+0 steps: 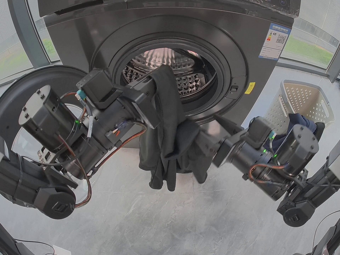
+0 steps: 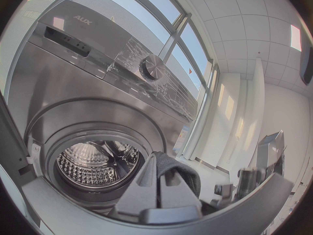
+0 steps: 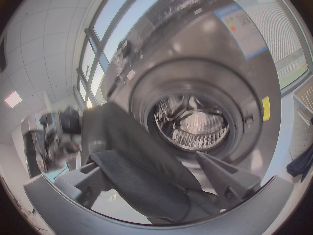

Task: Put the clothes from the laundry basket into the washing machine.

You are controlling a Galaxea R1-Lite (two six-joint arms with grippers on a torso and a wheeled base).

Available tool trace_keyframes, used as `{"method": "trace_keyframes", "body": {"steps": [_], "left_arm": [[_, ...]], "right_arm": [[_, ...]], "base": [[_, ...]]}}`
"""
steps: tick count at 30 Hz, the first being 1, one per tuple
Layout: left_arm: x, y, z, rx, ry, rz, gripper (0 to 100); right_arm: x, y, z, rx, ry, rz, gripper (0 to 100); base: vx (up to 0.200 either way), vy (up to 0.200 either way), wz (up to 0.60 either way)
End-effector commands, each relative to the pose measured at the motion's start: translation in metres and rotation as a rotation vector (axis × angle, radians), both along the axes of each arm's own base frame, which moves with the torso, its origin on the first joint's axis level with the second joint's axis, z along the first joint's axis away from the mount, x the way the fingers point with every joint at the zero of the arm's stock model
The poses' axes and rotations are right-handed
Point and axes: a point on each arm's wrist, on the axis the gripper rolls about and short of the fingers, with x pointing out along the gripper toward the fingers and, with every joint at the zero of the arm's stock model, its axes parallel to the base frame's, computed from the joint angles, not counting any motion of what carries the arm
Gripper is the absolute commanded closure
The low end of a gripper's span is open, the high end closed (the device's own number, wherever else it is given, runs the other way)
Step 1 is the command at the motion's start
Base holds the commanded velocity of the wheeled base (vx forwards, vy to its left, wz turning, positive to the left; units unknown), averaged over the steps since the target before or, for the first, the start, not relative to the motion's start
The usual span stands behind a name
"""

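The left gripper [image 2: 159, 171] has its fingers drawn narrow on a fold of the dark garment [image 1: 169, 131], pinching its top edge right in front of the washer's mouth. The right gripper [image 3: 146, 168], lower and toward the basket side, has its fingers wide apart, with the cloth draped over one finger and lying between the two rather than clamped. From the left pinch the garment hangs straight down, long axis vertical, its tail below the lower rim of the opening [image 1: 209, 111] and above the floor. The drum [image 1: 166, 66] lies directly beyond the left fingers, about level with them, so the left arm is the nearer one and looks best placed to carry the cloth in. The catch, I judge, is the hanging tail: it must clear that lower rim, and the right gripper could lift it from beneath. The open door [image 1: 46, 78] stands off to the left, out of the path. The laundry basket [image 1: 306, 100] sits to the right of the washing machine [image 1: 226, 36], well apart, with more dark clothes [image 1: 301, 122] in it
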Motion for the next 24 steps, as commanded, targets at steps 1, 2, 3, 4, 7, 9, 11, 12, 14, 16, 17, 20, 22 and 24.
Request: {"method": "trace_keyframes", "body": {"steps": [1, 2, 3, 4, 7, 9, 11, 12, 14, 16, 17, 20, 22, 24], "left_arm": [[0.005, -0.006, 0.009, -0.020, -0.020, -0.003, 100], [0.005, -0.006, 0.010, -0.021, -0.021, -0.002, 100], [0.005, -0.006, 0.009, -0.024, -0.021, -0.001, 100], [0.005, -0.006, 0.009, -0.024, -0.021, -0.001, 100], [0.004, -0.005, 0.008, -0.026, -0.019, -0.003, 100], [0.003, -0.005, 0.009, -0.028, -0.021, -0.004, 100], [0.002, -0.004, 0.011, -0.033, -0.027, -0.006, 100], [0.001, -0.004, 0.011, -0.033, -0.027, -0.008, 100], [-0.001, -0.006, 0.011, -0.034, -0.028, -0.019, 100], [-0.003, -0.008, 0.010, -0.030, -0.023, -0.026, 100], [-0.005, -0.007, 0.008, -0.027, -0.020, -0.031, 100], [-0.012, -0.008, 0.009, -0.027, -0.021, -0.047, 100], [-0.016, -0.007, 0.011, -0.030, -0.024, -0.057, 100], [-0.019, -0.006, 0.012, -0.032, -0.027, -0.061, 100]], "right_arm": [[0.003, 0.005, -0.061, -0.173, 0.156, 0.019, 0], [0.002, 0.004, -0.065, -0.186, 0.165, 0.025, 0], [0.002, 0.004, -0.072, -0.211, 0.175, 0.033, 0], [0.002, 0.004, -0.072, -0.211, 0.175, 0.033, 0], [0.012, 0.012, -0.089, -0.243, 0.198, 0.039, 0], [0.018, 0.016, -0.094, -0.245, 0.200, 0.047, 0], [0.022, 0.017, -0.098, -0.250, 0.205, 0.052, 0], [0.025, 0.020, -0.101, -0.257, 0.201, 0.059, 0], [0.032, 0.022, -0.105, -0.260, 0.194, 0.052, 0], [0.039, 0.023, -0.108, -0.261, 0.188, 0.042, 0], [0.051, 0.026, -0.111, -0.256, 0.172, 0.034, 0], [0.071, 0.029, -0.113, -0.236, 0.139, 0.014, 0], [0.082, 0.031, -0.111, -0.217, 0.114, 0.001, 0], [0.087, 0.033, -0.110, -0.206, 0.101, -0.004, 0]], "base": [[0.000, 0.000, 0.00], [0.000, 0.000, 0.00], [0.000, 0.000, 0.00], [0.000, 0.000, 0.00], [0.000, 0.000, 0.00], [0.000, 0.000, 0.00], [0.000, 0.000, 0.00], [0.000, 0.000, 0.00], [0.000, 0.000, 0.00], [0.000, 0.000, 0.00], [0.000, 0.000, 0.00], [0.000, 0.000, 0.00], [0.000, 0.000, 0.00], [0.000, 0.000, 0.00]]}}
